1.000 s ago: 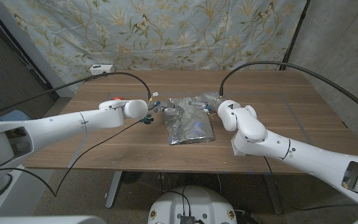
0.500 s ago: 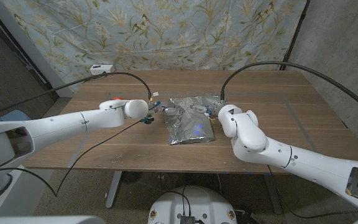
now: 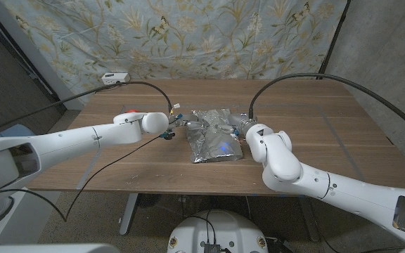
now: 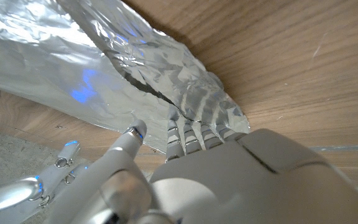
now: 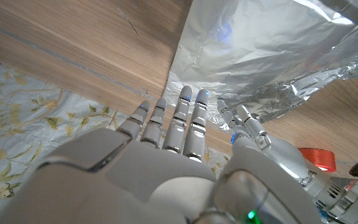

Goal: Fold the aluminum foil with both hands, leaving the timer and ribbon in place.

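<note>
A crumpled sheet of aluminum foil point(image 3: 215, 140) lies in the middle of the wooden table point(image 3: 315, 140). My left hand point(image 3: 176, 126) is at the foil's far left corner. In the left wrist view its fingers point(image 4: 191, 132) are tucked under the wrinkled foil point(image 4: 73, 68) edge with the thumb against it, pinching it. My right hand point(image 3: 240, 125) is at the far right edge. In the right wrist view its fingers point(image 5: 185, 118) are stretched out straight, tips hovering above the edge of the foil point(image 5: 272, 56), holding nothing. A red ribbon roll point(image 3: 131, 111) sits left of the foil.
A small white box-shaped device point(image 3: 114, 76) sits at the table's back left corner. Black cables arch over the table from both wrists. A floral cloth hangs behind the table. Bare wood lies right of the foil.
My right arm has swung nearer the table's front, and its hand has edged left above the foil. The left arm and the foil stay put.
</note>
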